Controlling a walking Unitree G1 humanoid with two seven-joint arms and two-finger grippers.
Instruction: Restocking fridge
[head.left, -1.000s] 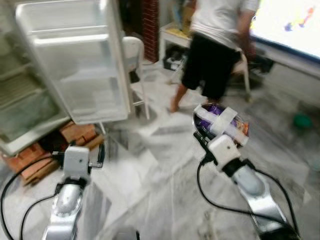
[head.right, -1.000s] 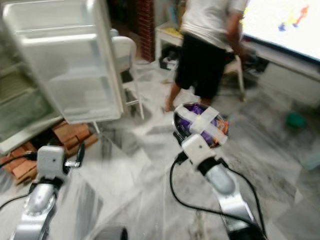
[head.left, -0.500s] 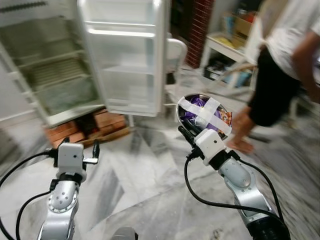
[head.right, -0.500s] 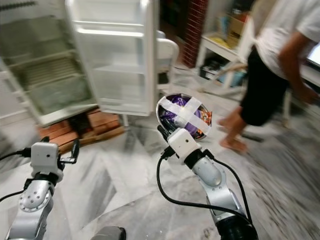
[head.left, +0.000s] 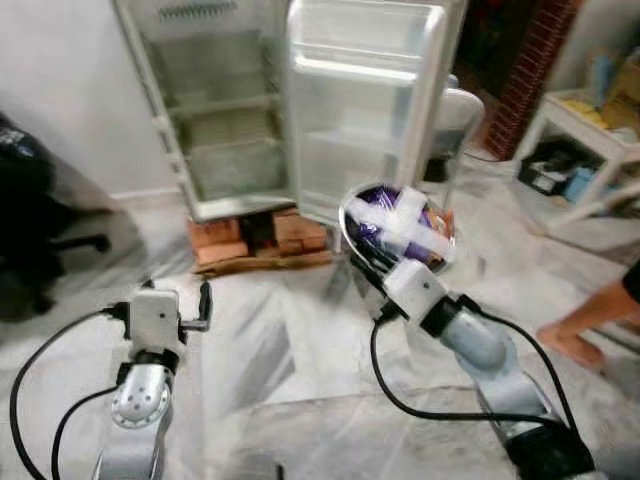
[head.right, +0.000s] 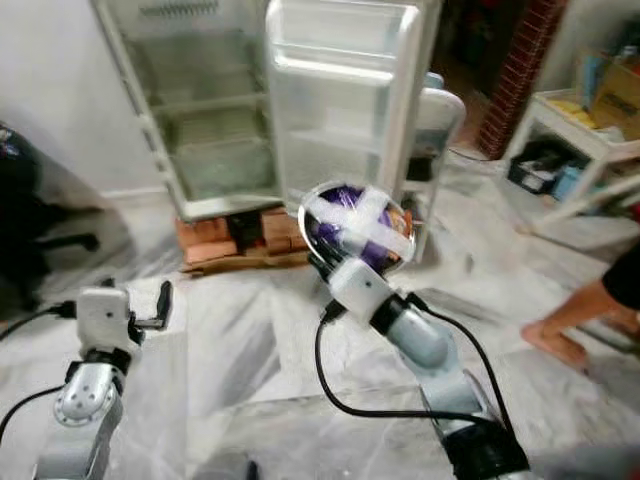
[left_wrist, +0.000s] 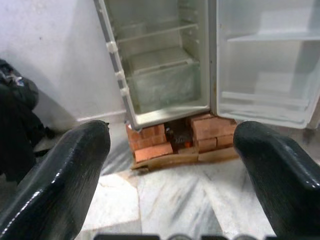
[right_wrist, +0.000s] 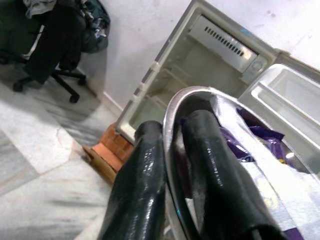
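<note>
The open fridge (head.left: 222, 120) stands ahead on bricks (head.left: 255, 238), its shelves bare and its door (head.left: 365, 110) swung out to the right. My right gripper (head.left: 372, 262) is raised in front of the door, shut on the rim of a metal bowl (head.left: 400, 225). The bowl holds purple packets under a cross of white tape. In the right wrist view the fingers (right_wrist: 145, 165) pinch the bowl's rim (right_wrist: 172, 107). My left gripper (left_wrist: 172, 129) is held low at the left, open and empty, facing the fridge (left_wrist: 160, 75).
A black office chair (head.left: 30, 220) stands at the far left against the wall. A white chair (head.left: 455, 105) sits behind the fridge door, and a white table (head.left: 590, 125) is at the right. A person's bare foot (head.left: 585, 335) rests on the marble floor at the right edge.
The view has swung left, so the fridge is now centred and the person has slid off to the right edge. The bowl stays in my right gripper; the left stays open.
</note>
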